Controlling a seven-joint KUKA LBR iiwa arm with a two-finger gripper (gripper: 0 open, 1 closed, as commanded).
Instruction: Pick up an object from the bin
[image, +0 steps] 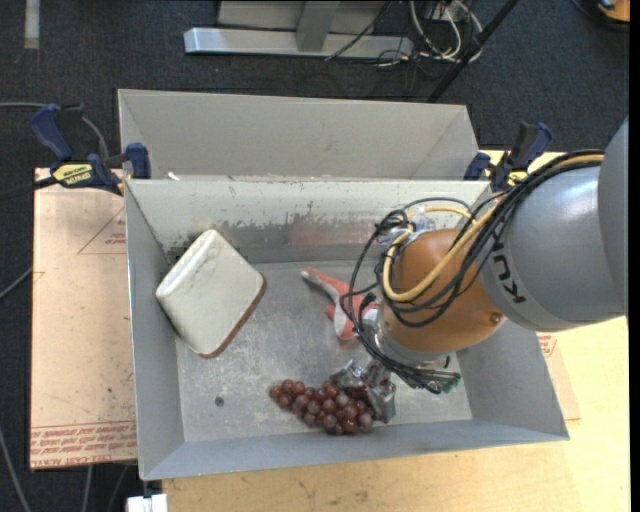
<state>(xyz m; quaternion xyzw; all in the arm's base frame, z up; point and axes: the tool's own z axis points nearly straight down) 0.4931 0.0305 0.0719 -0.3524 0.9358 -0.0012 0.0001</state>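
My gripper (368, 392) is low in the bin's front right, its metal fingers down at the right end of a bunch of dark red grapes (322, 402). The grapes lie along the front wall, and the fingertips touch or overlap the nearest ones. A pink and red piece (333, 291) with a thin arm lies just behind the gripper, partly hidden by the orange wrist cover. Whether a grape sits between the fingers is hidden.
A white rounded-square sponge-like block with a brown underside (210, 291) leans against the bin's left wall. Bare bin floor lies between it and the grapes. The arm and its cables cover the bin's right side.
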